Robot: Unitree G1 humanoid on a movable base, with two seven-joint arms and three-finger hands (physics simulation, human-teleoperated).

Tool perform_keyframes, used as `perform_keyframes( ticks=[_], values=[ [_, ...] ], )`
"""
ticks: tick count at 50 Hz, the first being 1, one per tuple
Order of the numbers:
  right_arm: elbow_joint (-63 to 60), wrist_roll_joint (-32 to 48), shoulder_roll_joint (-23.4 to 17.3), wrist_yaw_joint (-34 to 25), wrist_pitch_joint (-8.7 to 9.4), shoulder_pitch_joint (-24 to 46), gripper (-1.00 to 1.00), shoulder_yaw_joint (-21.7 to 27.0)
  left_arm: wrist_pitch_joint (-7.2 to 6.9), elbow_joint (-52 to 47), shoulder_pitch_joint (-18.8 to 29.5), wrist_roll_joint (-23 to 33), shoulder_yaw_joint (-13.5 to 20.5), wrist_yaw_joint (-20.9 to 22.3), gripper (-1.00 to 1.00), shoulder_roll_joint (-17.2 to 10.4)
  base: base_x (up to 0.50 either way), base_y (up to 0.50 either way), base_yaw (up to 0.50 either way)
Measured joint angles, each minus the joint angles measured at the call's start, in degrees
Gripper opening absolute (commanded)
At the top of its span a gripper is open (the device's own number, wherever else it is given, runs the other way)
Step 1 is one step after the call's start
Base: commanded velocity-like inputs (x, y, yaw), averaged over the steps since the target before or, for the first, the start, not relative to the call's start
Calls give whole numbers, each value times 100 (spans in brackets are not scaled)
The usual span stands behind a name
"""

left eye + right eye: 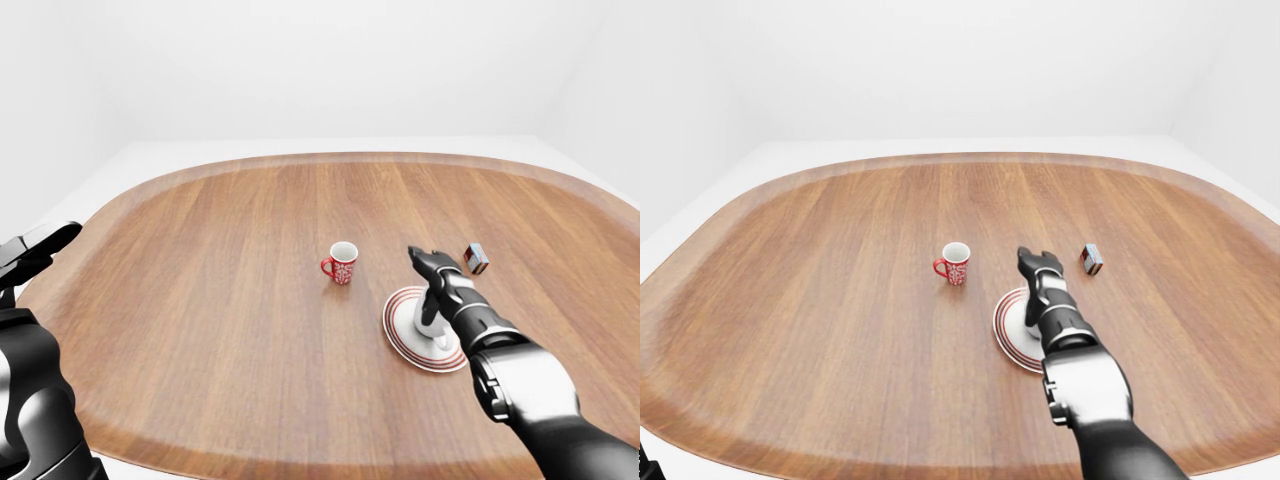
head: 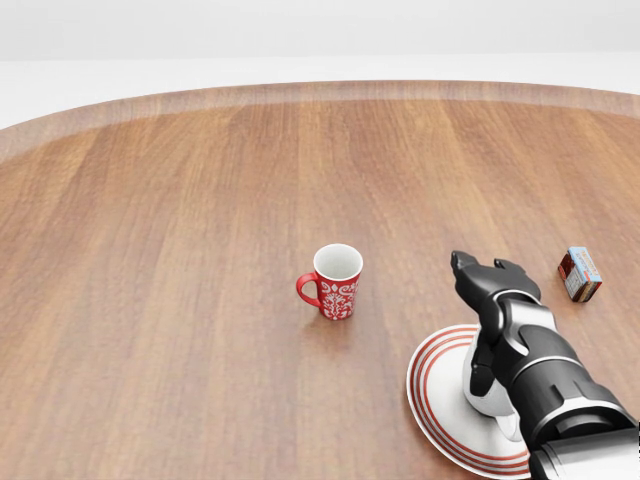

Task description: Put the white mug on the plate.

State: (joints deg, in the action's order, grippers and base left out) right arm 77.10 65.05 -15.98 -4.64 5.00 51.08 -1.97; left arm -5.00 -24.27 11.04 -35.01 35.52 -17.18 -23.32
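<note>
Sitting on the plate (image 2: 432,392), the white mug (image 2: 484,394) shows only in part, since the right hand (image 2: 488,275) and its forearm cover most of it. The fingers reach past the mug with a thumb beside it; whether they pinch it or stand loose cannot be told. By the look of things the placing step is at its close, and the next move calls for letting go cleanly and lifting off without tipping the mug. The plate holds nothing else. A red patterned mug (image 2: 334,283) stands apart on the wooden table (image 2: 180,250), seemingly empty, and a small box (image 2: 579,274) lies farther right. The left hand (image 1: 35,250) waits at the left-eye view's edge, its state unclear.
</note>
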Motion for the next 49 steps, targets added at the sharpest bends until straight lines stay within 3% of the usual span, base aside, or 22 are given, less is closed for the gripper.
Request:
perform_keyframes(
  ticks=[5,8,15,21,35,49],
  values=[
    [-639,-232,68,-13,0,-220,100,-29,0,-3,-1,0,0,-3,100,1,0,0,0],
    [-1671,-153,81,-439,0,-677,100,-44,0,-12,-1,5,-7,-6,100,4,0,0,0],
    [-3970,567,197,-2125,0,-1741,100,177,0,-43,-2,7,-5,-10,100,8,0,0,0],
    [-5817,1217,250,-3527,0,-2101,100,534,0,-69,-3,3,-2,-15,100,9,0,0,0],
    [-10173,1658,-99,-3536,0,-1696,100,1196,0,-100,-3,-22,16,-22,100,0,0,0,0],
    [-11993,1730,-482,-3536,0,-1153,100,1410,0,-98,0,-30,21,-21,100,-10,0,0,0]
  ],
)
